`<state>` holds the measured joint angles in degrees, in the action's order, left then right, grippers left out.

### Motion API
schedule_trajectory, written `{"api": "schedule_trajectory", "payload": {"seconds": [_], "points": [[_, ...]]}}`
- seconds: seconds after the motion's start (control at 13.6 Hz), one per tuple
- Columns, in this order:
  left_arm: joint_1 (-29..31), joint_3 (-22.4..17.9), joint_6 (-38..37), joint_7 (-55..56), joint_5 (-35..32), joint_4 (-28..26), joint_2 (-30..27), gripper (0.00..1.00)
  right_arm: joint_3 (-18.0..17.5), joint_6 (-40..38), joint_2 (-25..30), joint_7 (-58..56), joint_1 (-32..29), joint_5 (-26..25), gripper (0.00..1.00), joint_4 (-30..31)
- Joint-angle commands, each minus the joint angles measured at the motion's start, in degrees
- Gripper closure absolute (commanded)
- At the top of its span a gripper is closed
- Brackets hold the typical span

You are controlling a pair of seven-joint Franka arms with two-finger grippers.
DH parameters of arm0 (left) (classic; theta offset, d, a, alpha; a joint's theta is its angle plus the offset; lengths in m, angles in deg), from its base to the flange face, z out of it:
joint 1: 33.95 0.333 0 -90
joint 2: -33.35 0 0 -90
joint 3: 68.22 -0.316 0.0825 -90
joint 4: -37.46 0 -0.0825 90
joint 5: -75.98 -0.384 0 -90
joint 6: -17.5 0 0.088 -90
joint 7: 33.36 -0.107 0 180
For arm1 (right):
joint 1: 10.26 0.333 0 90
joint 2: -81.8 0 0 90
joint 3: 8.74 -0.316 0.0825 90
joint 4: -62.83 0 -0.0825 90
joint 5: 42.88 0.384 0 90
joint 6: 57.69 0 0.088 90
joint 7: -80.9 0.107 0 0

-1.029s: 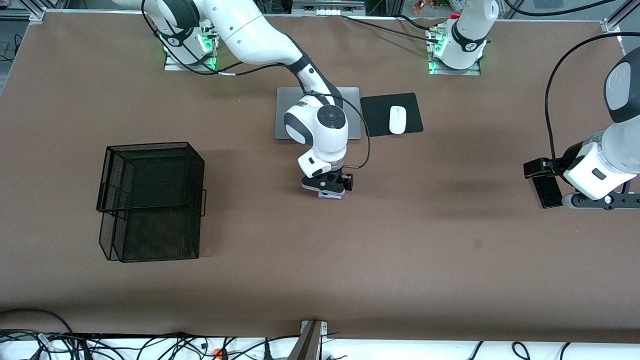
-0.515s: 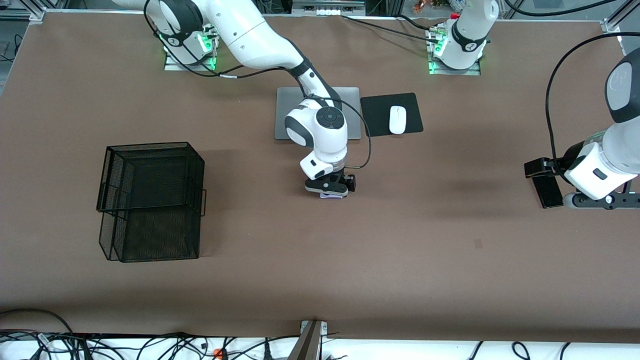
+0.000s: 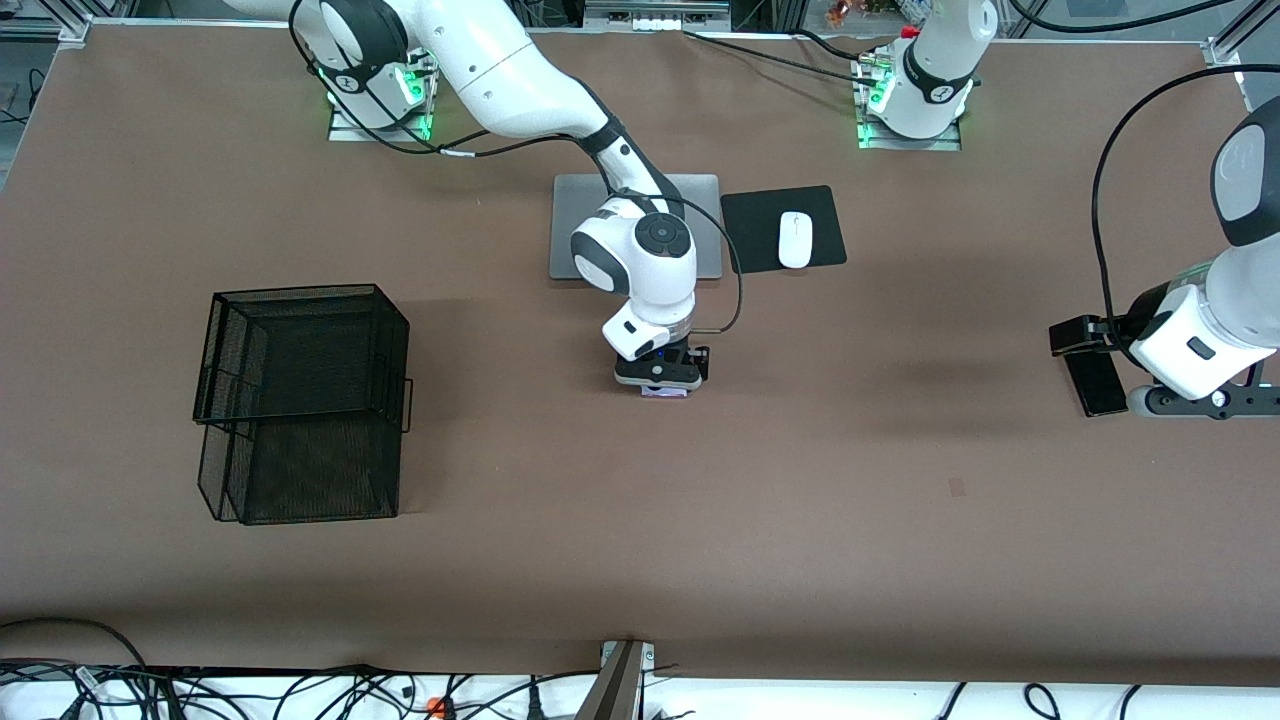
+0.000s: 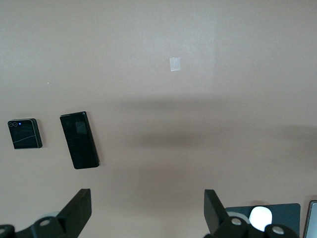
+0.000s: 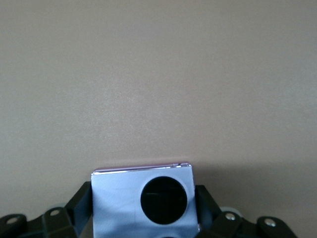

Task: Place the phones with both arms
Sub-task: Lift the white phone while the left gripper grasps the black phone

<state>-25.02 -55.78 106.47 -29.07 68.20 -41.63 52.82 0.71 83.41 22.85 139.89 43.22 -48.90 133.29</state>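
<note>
The lavender-white phone point(image 3: 666, 394) lies mid-table, nearer the front camera than the laptop. My right gripper point(image 3: 660, 381) is down on it. In the right wrist view the phone point(image 5: 115, 198) sits between the two fingers point(image 5: 82, 199), which press on both its sides. The long slim black phone point(image 3: 1095, 383) lies near the left arm's end. In the left wrist view it point(image 4: 79, 140) lies beside the small squarish black phone point(image 4: 25, 134), which the left arm hides in the front view. My left gripper point(image 3: 1205, 401) hangs open and empty point(image 4: 146, 210) high over the bare table.
A black wire mesh basket point(image 3: 300, 291) stands toward the right arm's end. A grey laptop point(image 3: 570, 235) and a white mouse point(image 3: 795, 240) on a black pad point(image 3: 755, 225) lie near the arm bases. A pale tape mark point(image 3: 957, 487) is on the brown table.
My right gripper has come down a little over the lavender phone and shifted slightly toward the left arm's end. The left arm has barely moved.
</note>
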Motion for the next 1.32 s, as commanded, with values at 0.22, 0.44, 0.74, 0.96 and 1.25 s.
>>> {"api": "schedule_trajectory", "payload": {"seconds": [0.22, 0.44, 0.74, 0.96, 1.25], "points": [[0.83, -0.39, -1.52, -1.13, 0.85, -0.45, -0.48, 0.0, -0.3, -3.45, -0.64, -3.7, -0.48, 0.22, 1.0, -1.81], [5.03, -0.4, -4.25, -1.13, 0.85, -0.54, 1.53, 0.0, -1.35, -7.49, 1.11, -6.6, -2.58, 0.66, 1.0, -2.51], [12.77, -0.4, -3.38, -1.74, 0.67, -1.42, 7.06, 0.0, -3.81, -18.73, 2.0, -11.26, -6.36, 5.04, 1.0, -9.62], [17.08, -0.48, 4.76, -4.98, 0.14, -5.61, 9.8, 0.0, -3.82, -22.36, 3.93, -14.95, -7.6, 8.57, 1.0, -10.96], [21.12, -0.48, 19.97, -8.59, -1.87, -17.3, 8.22, 0.0, -3.82, -23.32, 4.99, -16.79, -9.0, 9.1, 1.0, -10.87]]}}
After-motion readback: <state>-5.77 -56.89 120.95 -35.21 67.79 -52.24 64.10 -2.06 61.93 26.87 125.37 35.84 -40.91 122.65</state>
